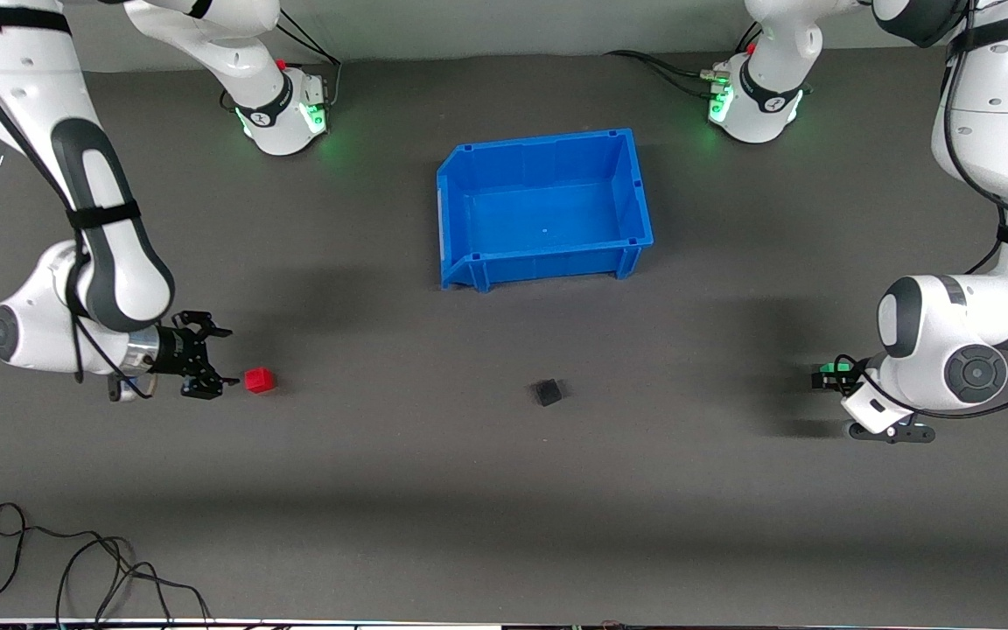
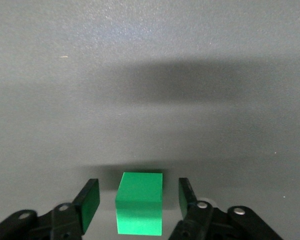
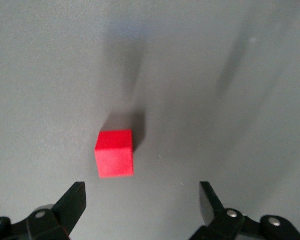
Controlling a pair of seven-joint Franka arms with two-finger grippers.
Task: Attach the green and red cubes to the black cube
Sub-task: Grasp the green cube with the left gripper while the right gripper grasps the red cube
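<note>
The right gripper, jaws wide apart, hovers above and beside the small bright red cube, not touching it. The matte black cube, slightly turned, lies mid-table, nearer the camera than the blue bin. The left gripper has parted fingers flanking the green cube, with small gaps.

The right end effector hovers above the table, fingers spread wide. The left end effector sits low, fingers parted.

A robotics lab: two white arms bolted onto a dark-matted table, loose cables trailing at its edge.
</note>
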